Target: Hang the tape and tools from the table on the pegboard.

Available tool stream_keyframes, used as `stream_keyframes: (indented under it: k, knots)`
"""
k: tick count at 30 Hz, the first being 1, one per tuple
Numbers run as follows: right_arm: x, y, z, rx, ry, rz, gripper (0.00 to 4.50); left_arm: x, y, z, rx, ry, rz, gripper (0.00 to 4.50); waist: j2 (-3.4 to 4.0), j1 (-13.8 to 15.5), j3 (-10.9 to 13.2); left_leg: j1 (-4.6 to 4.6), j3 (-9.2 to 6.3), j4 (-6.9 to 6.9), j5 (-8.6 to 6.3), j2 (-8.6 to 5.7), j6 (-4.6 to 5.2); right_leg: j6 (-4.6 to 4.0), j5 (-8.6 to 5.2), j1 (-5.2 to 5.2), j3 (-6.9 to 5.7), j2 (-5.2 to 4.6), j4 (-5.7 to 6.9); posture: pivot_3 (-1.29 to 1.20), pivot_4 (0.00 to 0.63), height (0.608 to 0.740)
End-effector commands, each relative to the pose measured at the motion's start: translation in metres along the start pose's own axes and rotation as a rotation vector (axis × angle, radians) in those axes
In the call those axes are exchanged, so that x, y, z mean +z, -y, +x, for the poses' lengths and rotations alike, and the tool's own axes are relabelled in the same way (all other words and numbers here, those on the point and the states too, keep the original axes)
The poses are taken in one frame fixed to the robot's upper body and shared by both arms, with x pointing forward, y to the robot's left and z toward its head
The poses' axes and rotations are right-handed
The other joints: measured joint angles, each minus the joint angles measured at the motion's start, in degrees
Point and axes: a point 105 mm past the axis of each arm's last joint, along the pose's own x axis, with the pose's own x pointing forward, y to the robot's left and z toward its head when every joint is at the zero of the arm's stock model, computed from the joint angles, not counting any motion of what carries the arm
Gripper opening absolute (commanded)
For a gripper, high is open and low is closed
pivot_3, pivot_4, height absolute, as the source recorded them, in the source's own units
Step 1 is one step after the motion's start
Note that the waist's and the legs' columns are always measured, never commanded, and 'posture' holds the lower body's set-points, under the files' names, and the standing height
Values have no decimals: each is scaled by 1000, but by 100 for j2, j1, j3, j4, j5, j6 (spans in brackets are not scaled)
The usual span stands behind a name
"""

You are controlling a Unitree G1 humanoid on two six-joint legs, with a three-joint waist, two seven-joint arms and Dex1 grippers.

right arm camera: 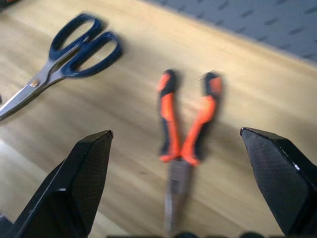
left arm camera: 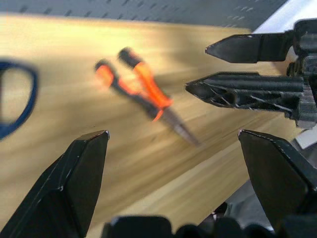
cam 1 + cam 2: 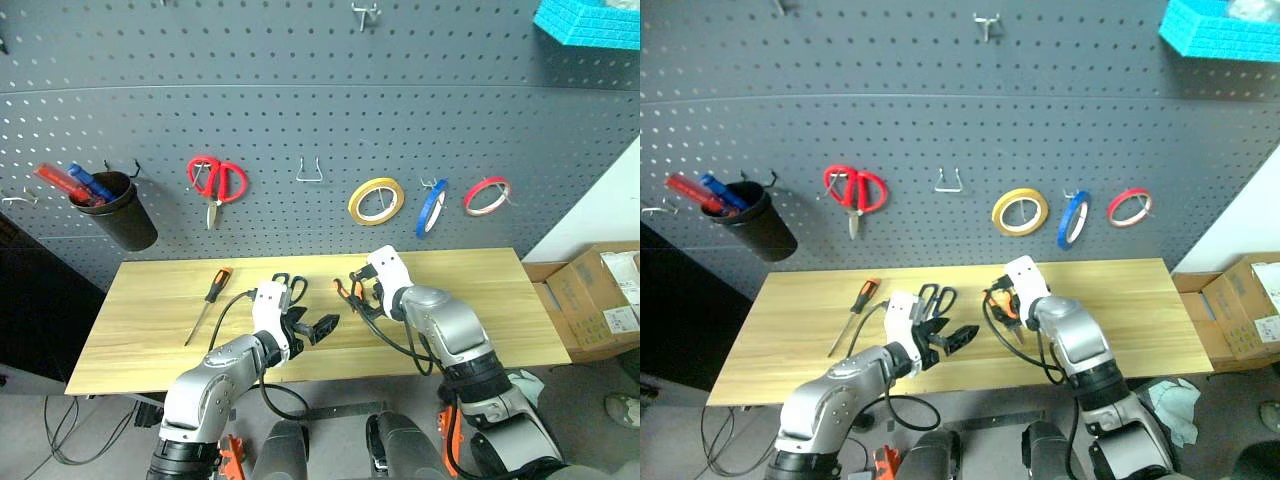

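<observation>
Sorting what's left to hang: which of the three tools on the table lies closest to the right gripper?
The orange-and-black pliers, lying below and ahead of the open right gripper's fingers. The blue-handled scissors and the screwdriver lie farther left.

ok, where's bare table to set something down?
Free: the table's right end, past the right gripper, and the left end, beyond the screwdriver. Crowded: the middle, where scissors, pliers and the left gripper bunch.

red scissors (image 3: 217, 183) on a hook left of centre, yellow tape roll (image 3: 376, 200) and red tape roll (image 3: 487, 196) hung right of centre, black cup (image 3: 121, 213) with markers far left, turquoise bin (image 3: 590, 22) top right, cardboard boxes (image 3: 596, 295) lower right
</observation>
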Motion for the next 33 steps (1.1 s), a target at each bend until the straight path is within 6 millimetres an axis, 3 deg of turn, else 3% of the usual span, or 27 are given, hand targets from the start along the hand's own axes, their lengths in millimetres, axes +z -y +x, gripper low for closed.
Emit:
stream_keyframes:
  k: [1,6,12,27,30,33]
  knots:
    - [-2,-4,5,7,-43,29,4485,9,0,-12,24,47,12,4500,3,33,41,-3,-1,-2,-1,0,0,-2,-2,-2,-3,-1,-1,165,243,740]
    - [-15,-10,13,17,-103,35,4485,-1,-4,-18,44,38,-18,4500,24,53,139,-5,-5,-11,-2,0,2,-9,-9,-5,-9,-4,-4,191,262,740]
    - [-35,-3,29,-25,-172,60,4485,-2,-1,-14,43,40,-32,4500,27,57,248,-6,-11,-11,-2,2,2,-11,-10,-8,-13,-4,-5,204,278,740]
    - [-14,6,51,-69,-157,72,4485,9,-3,-14,33,51,-17,4500,23,41,367,-5,-10,-54,-2,3,2,-14,-21,-18,-16,-4,-18,201,300,740]
    - [-14,5,51,-62,-154,83,3905,9,-2,-15,23,52,-17,4500,23,41,367,-5,-10,-72,-2,3,2,-11,-23,-27,-16,-4,-17,202,299,740]
    - [-16,7,50,-64,-156,79,2870,10,-1,-16,17,52,-17,4500,23,32,367,-7,-9,-83,-2,4,2,-2,-23,-35,-17,-4,-15,205,295,740]
